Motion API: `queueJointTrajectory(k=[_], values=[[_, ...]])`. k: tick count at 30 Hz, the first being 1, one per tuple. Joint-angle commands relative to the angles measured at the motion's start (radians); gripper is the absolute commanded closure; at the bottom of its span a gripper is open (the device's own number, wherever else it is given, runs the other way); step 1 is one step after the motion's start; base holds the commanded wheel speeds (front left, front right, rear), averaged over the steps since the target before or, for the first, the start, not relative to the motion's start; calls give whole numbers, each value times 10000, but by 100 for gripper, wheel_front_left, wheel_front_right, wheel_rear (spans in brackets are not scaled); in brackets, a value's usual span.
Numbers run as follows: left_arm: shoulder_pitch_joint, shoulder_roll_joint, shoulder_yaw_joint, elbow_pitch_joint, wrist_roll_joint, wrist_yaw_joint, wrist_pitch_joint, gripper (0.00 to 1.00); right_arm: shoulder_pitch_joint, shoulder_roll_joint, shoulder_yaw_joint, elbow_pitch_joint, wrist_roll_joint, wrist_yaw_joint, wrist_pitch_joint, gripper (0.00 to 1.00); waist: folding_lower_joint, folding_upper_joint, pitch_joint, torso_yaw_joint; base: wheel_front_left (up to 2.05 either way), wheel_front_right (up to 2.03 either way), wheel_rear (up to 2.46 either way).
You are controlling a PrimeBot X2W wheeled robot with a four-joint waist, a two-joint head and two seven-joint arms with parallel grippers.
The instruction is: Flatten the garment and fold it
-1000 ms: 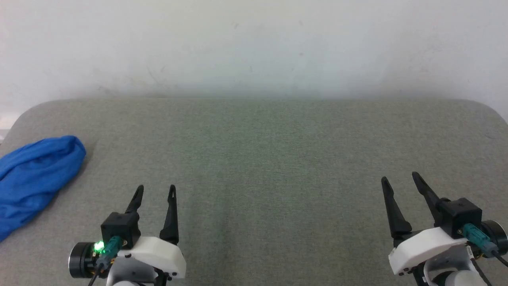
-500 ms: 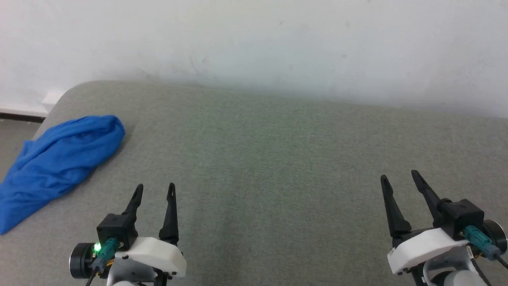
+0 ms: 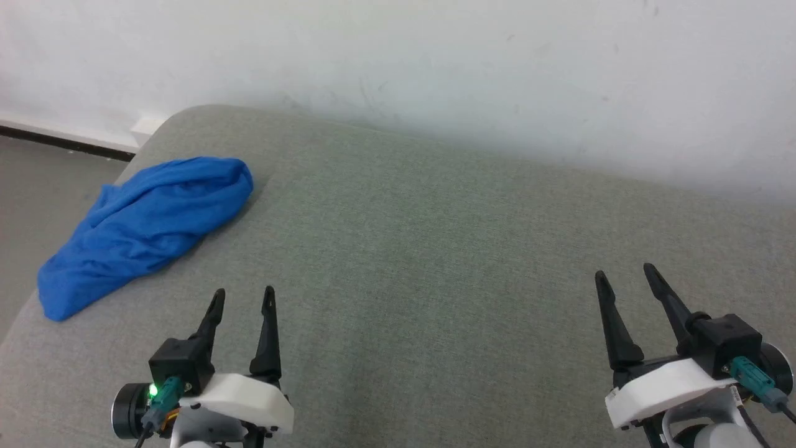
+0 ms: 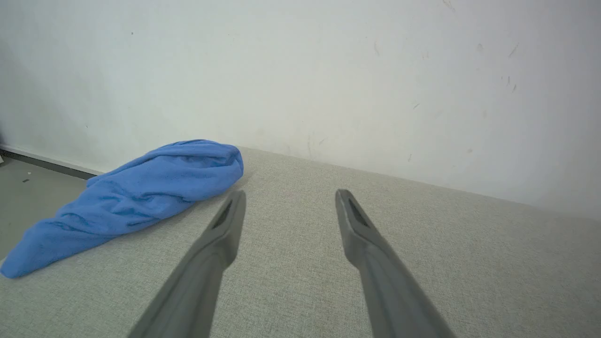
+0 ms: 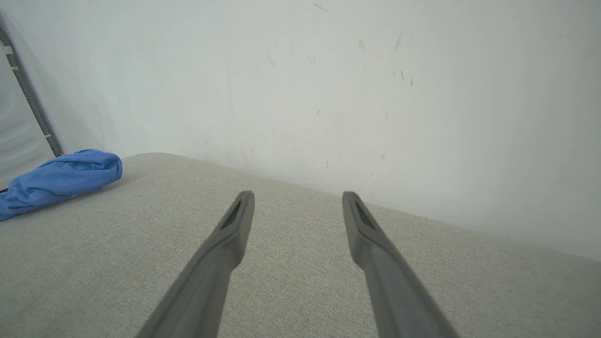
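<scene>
Lying bunched in a long blue heap, the garment (image 3: 146, 233) sits near the far left corner of a grey fabric-covered surface (image 3: 435, 261), its lower end close to the left edge, beside the floor (image 3: 37, 186). Only blue cloth shows; no sleeves, collar or lettering can be made out. The left gripper (image 3: 244, 291) hovers above the near left of the surface, fingers spread and empty, near the heap but not touching it. The right gripper (image 3: 624, 270) hovers at the near right, also spread and empty, well apart from the cloth. The step in hand appears to be reaching for the garment. It would likely go best if the left gripper pinched the upper folds rather than the whole bundle, then drew the cloth toward the open middle, where both grippers can find a hem and spread it. Pulling toward the left edge risks the heap sliding off.
</scene>
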Motion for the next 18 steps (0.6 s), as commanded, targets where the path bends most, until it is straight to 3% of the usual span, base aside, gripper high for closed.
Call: queueJointTrajectory(k=[1,18], values=[[-58,-23,-46,41,-139,88,-111,0,-28,18,8,-48,97,-4,-104,0,0,1,22,185,-10,-10,-10],[-514,-29,-244,74,-487,258,-467,0,-32,24,17,-95,247,-5,-460,0,0,1,345,1010,-4,-4,-4]])
